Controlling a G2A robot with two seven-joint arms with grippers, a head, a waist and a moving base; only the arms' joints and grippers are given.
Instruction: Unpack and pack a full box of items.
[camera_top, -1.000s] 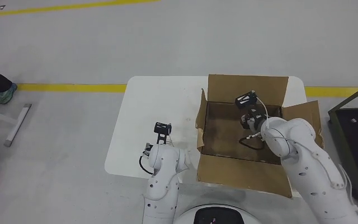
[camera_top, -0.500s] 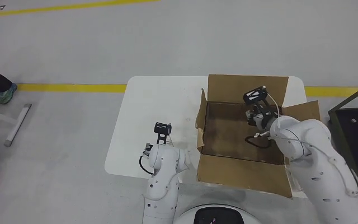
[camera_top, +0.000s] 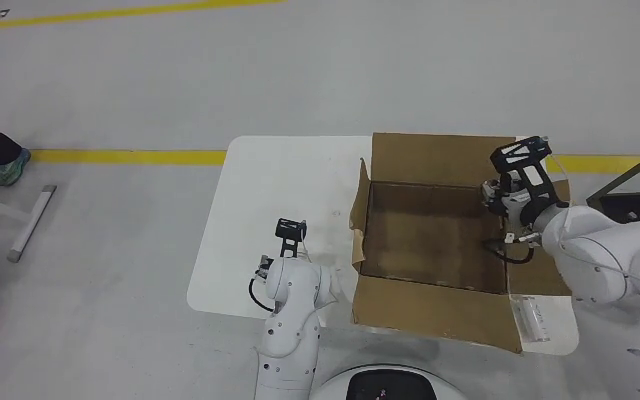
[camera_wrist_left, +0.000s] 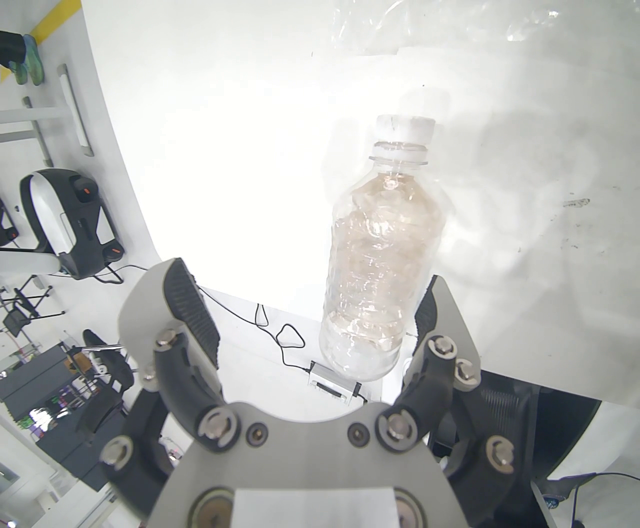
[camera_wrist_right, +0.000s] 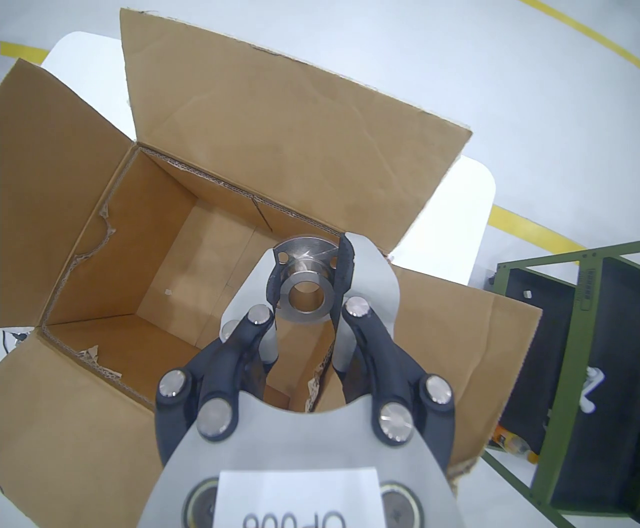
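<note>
Over the white table (camera_top: 270, 200) in the top view, an open cardboard box (camera_top: 430, 295) sits on the right half. The right arm's wrist hangs above the box's right rim, hiding its fingers. The left arm is folded low at the table's near edge. A clear packet (camera_top: 531, 320) lies by the near right corner, its contents too small to tell.

Left wrist view: the left gripper (camera_wrist_left: 305, 285), jaws spread wide, faces a clear plastic bottle (camera_wrist_left: 382, 260) with a white cap. The bottle's base is toward the fingers and covers part of one pad in this view, so contact is uncertain.

Right wrist view: the right gripper (camera_wrist_right: 307, 272) is clamped on a steel flanged bushing (camera_wrist_right: 304, 300) above the box's opening. The fingers cover part of the flange.
</note>
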